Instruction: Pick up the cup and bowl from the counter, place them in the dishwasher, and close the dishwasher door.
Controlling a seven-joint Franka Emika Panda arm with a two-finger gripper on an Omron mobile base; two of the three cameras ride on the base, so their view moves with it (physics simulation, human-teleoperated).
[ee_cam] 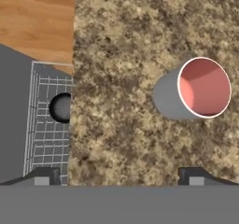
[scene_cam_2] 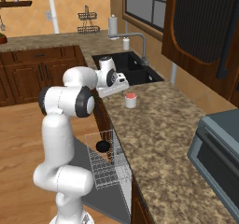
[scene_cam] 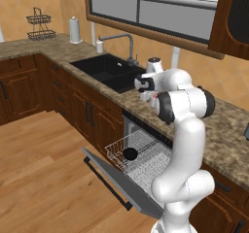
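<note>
Since bowl (scene_cam: 130, 154) already seen in dishwasher rack (scene_cam: 146, 161), cup (scene_cam_2: 130, 100) taken as next target. Cup stands upright on worktop (scene_cam_2: 158, 125), set back from front edge, short of sink (scene_cam_2: 128, 66). Tool (scene_cam_2: 119, 85) held above worktop near front edge, fingers apart, nothing clamped. In hand view cup (ee_cam: 198, 88) lies ahead of and right of tool axis; offset toward worktop back judged needed before descent. Dishwasher door (scene_cam: 116, 181) seen down.

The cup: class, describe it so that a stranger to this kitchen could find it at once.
Start at the black sink set in the brown speckled counter. Just past the sink, toward the oven, the cup stands upright on bare granite. It is small, white and handleless with a pinkish-red inside, unlike the black bowl in the dishwasher rack.
</note>
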